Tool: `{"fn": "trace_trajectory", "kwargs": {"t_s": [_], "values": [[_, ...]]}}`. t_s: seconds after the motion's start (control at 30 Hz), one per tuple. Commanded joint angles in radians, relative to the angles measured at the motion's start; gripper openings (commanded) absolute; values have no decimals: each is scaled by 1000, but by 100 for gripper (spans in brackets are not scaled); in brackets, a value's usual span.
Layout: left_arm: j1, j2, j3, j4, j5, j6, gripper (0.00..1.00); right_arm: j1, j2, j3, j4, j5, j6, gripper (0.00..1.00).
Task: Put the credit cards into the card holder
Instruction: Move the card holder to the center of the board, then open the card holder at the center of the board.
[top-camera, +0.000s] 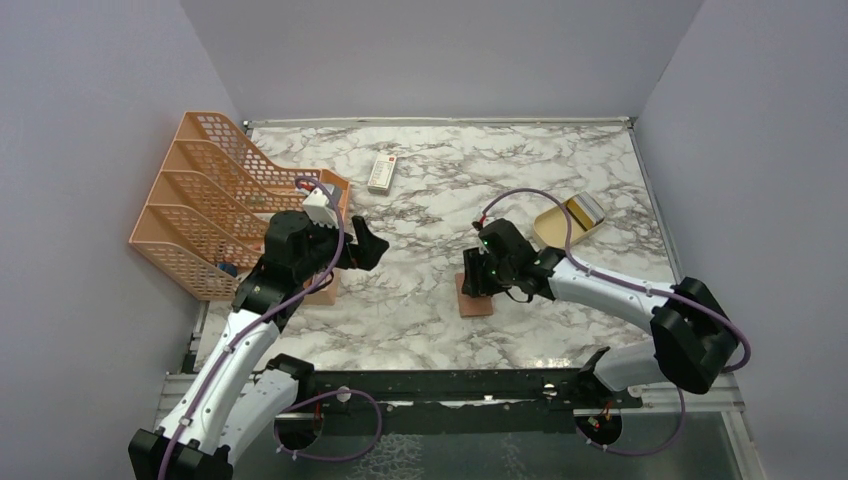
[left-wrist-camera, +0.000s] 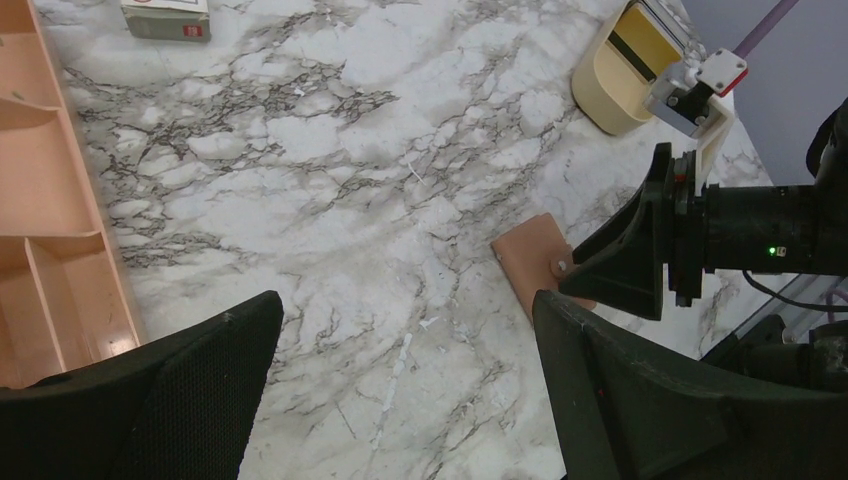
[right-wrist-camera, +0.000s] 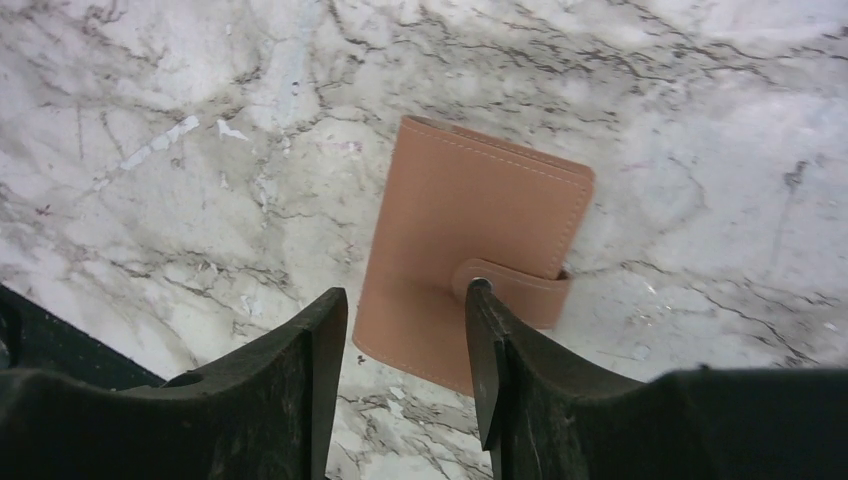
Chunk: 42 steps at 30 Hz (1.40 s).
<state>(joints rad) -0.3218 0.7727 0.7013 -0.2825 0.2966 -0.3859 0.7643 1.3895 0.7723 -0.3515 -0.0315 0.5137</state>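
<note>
The card holder (top-camera: 475, 299) is a brown leather wallet lying closed on the marble, its clasp tab (right-wrist-camera: 515, 290) fastened. My right gripper (right-wrist-camera: 405, 300) is open and empty, low over the wallet's far part, with one fingertip (right-wrist-camera: 478, 295) at the clasp. The wallet (left-wrist-camera: 530, 255) and the right gripper (left-wrist-camera: 610, 270) also show in the left wrist view. The credit cards (top-camera: 585, 208) stand in a tan shallow box (top-camera: 556, 230) at the back right, also in the left wrist view (left-wrist-camera: 655, 25). My left gripper (top-camera: 365, 245) is wide open and empty above bare marble (left-wrist-camera: 405, 320), left of the wallet.
An orange mesh file rack (top-camera: 215, 200) stands along the left, its edge close to the left arm (left-wrist-camera: 50, 250). A white remote-like item (top-camera: 382, 172) lies at the back centre. Grey walls enclose three sides of the marble table (top-camera: 420, 320).
</note>
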Motion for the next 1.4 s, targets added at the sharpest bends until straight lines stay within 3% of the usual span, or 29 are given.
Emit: {"fn": "trace_trajectory", "kwargs": {"t_s": [0.0,0.4,0.53,0.77,1.03,1.17,1.37], "values": [[6,21,-15,26,68,13,99,-2,-18,31,-122,129,11,46],[5,30,-18,26,91,15,97,-2,119,38,-50,134,27,42],[5,33,-20,25,101,11,94,1,158,49,-72,196,24,35],[-1,64,-25,26,111,-39,81,3,110,54,-99,275,4,3],[-77,137,-27,27,166,-152,62,4,-69,-29,34,153,-28,1],[-136,154,-23,50,177,-216,62,4,-132,-48,97,70,-29,1],[-157,159,-83,232,261,-370,77,4,-150,-36,169,-38,1,1]]}}
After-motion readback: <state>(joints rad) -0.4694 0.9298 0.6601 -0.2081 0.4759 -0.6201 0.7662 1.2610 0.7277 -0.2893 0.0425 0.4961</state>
